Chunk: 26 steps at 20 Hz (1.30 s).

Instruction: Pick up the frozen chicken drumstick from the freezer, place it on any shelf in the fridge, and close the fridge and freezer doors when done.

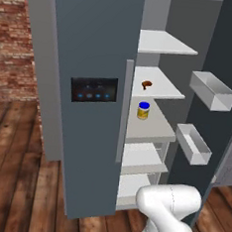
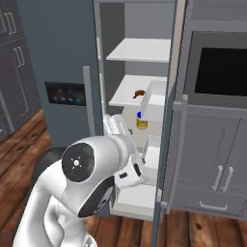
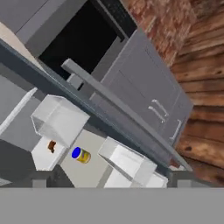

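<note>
The frozen chicken drumstick [image 1: 147,84] [image 2: 139,93] [image 3: 51,146] lies small and orange-brown on a pale grey shelf [image 1: 162,89], second from the top in the open right-hand compartment. The slate door with the black lit panel [image 1: 94,89] stands shut on the left. The plain door [image 1: 227,58] [image 2: 166,144] hangs wide open on the right. My gripper [image 3: 111,180] is open and holds nothing; its dark fingertips [image 3: 39,181] stand far apart. It hangs low in front of the compartment, well away from the drumstick.
A yellow jar with a blue lid [image 1: 143,110] [image 2: 141,121] [image 3: 81,155] stands one shelf below. Two clear bins [image 1: 212,90] [image 1: 193,143] jut from the open door's inner side. A built-in oven [image 2: 219,72] and grey cabinets [image 2: 212,169] flank the right.
</note>
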Available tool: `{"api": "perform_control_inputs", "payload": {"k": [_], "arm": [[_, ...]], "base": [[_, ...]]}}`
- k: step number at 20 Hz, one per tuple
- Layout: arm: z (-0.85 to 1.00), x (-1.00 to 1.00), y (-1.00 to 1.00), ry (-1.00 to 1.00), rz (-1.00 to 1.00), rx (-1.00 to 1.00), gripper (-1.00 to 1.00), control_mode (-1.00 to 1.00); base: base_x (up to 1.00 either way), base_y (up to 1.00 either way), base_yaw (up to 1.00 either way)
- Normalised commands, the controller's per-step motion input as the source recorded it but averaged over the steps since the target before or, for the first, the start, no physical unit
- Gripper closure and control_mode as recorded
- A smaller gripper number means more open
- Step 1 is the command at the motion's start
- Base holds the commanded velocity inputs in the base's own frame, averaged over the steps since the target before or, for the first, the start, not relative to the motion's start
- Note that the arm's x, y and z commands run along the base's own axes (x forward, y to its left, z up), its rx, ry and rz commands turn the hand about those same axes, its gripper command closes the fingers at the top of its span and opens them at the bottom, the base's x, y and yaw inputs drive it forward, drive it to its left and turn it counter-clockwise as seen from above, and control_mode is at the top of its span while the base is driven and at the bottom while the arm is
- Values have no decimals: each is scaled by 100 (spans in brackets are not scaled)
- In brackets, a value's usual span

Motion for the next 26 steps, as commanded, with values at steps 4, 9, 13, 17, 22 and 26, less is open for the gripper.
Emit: {"api": "perform_control_inputs", "payload": {"k": [4, 9, 13, 17, 22, 26], "arm": [[-59, 31, -97, -27, 13, 29, -100, -100], [-58, 93, -59, -22, 20, 26, -100, -100], [-43, 86, -60, -19, 24, 25, -100, -100], [-29, 59, -76, -20, 21, 23, -100, -100], [-26, 51, -78, -15, 20, 22, -100, -100], [-33, 74, -70, -6, 23, 19, -100, -100]], "base": [[0, 0, 0], [0, 0, 0], [0, 0, 0], [0, 0, 0], [0, 0, 0], [0, 0, 0]]}}
